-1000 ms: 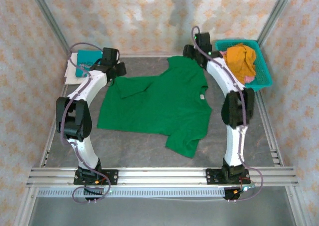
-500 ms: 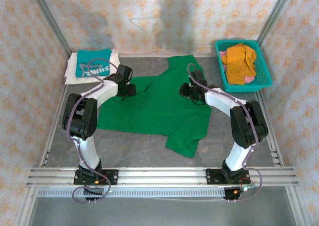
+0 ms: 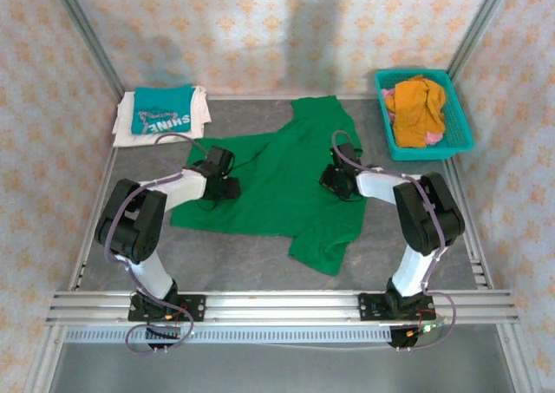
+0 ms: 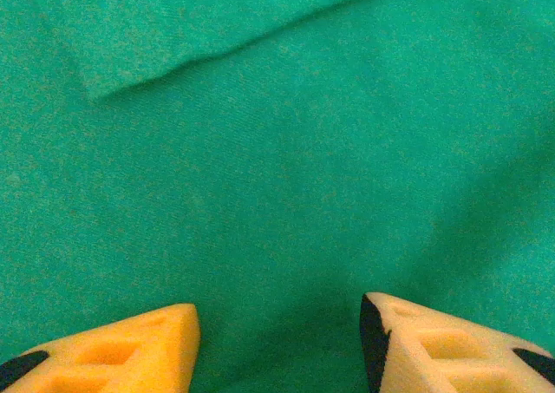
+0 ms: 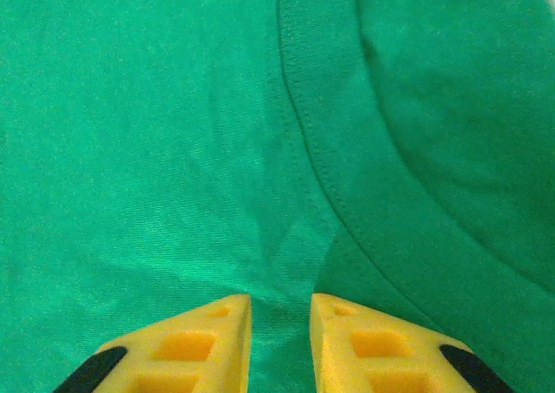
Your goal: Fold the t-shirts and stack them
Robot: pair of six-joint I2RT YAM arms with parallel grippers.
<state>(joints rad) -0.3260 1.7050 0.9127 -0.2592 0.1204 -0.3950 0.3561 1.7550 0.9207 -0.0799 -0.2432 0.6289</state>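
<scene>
Since it has yet to be folded, the green shirt lies spread flat in the middle of the table, where both arms can reach it. Its long axis runs across the table from left to right, a little skewed. The neck points right and the hem left; one sleeve reaches toward the far wall, the other toward the arm bases. Part of the left end is turned over on itself.

The right claw is down on the cloth at the neck end. Its tips are nearly together with the stitched edge running to the right of them, so I judge it is down on the cloth beside that edge, not nipping it. The left claw is pressed onto the hem half, tips well apart with flat cloth between, not gripping. Probably it is set to take the opposite end, so the shirt can be carried over evenly.

At the far left corner the teal shirt sits folded on the white shirt, which marks the stack. A basket at the far right holds orange cloth.
</scene>
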